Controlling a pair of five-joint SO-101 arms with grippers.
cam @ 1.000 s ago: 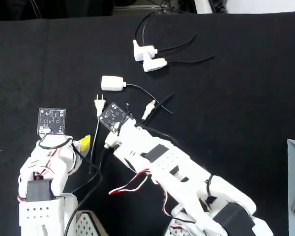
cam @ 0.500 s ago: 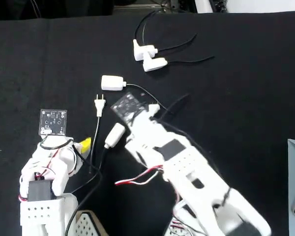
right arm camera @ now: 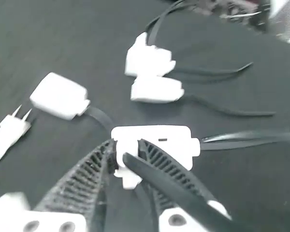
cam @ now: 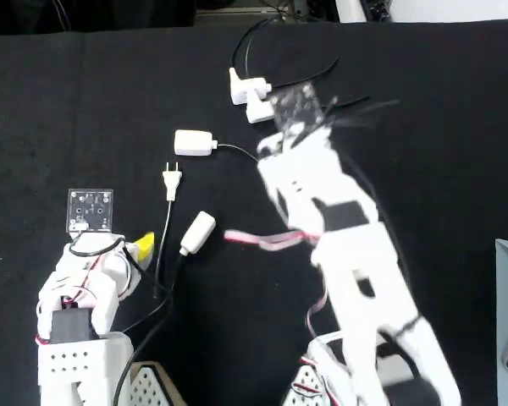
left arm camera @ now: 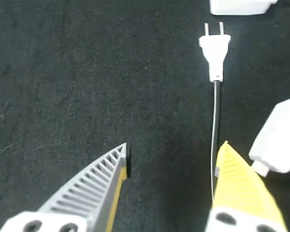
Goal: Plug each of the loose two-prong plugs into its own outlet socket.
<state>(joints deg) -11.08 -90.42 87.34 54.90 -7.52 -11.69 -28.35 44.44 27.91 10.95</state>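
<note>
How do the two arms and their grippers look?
The left arm and right arm are white plastic with black motors and red and white wires. Each carries a dark square board near the wrist. The left gripper has one yellow and one pale ribbed finger; the right gripper two dark ribbed ones.
</note>
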